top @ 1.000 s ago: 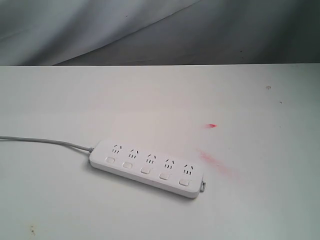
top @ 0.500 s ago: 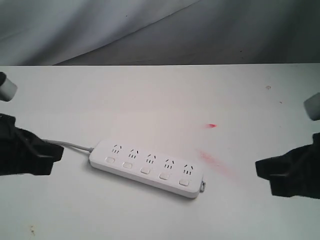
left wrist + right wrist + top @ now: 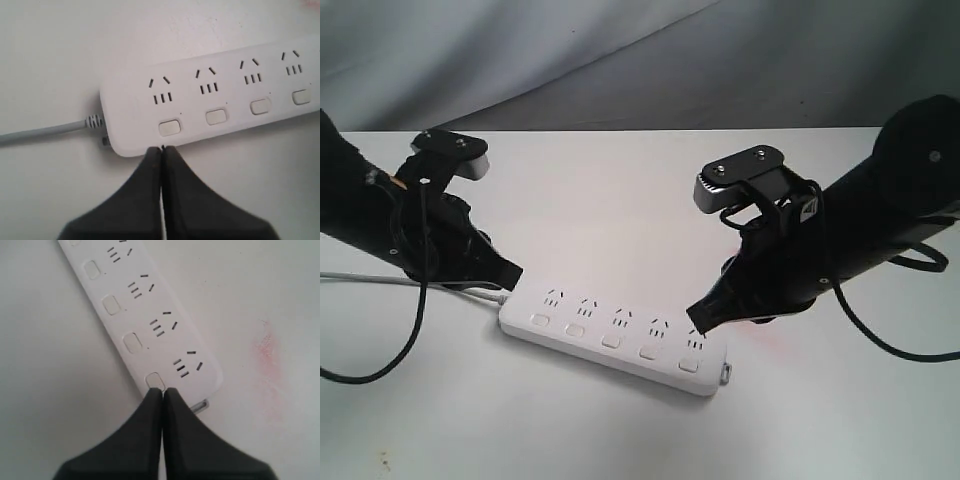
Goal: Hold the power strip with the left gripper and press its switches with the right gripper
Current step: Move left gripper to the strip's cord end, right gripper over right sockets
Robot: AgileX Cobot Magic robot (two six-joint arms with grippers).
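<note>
At the corded end of the power strip (image 3: 615, 325), the left gripper (image 3: 510, 278) is pointing with fingers together; the right gripper (image 3: 697, 319), likewise pinched together, is pointing at the last switch (image 3: 154, 380).

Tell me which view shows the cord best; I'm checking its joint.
Left wrist view: the cord runs clear into the power strip. The exterior view shows only bits beside the left arm; the right wrist view, none.

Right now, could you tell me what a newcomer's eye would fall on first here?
The long white power strip lies on the table. The left gripper, shut, points at its cord end; the right gripper, shut, points at the last switch on the other end.
</note>
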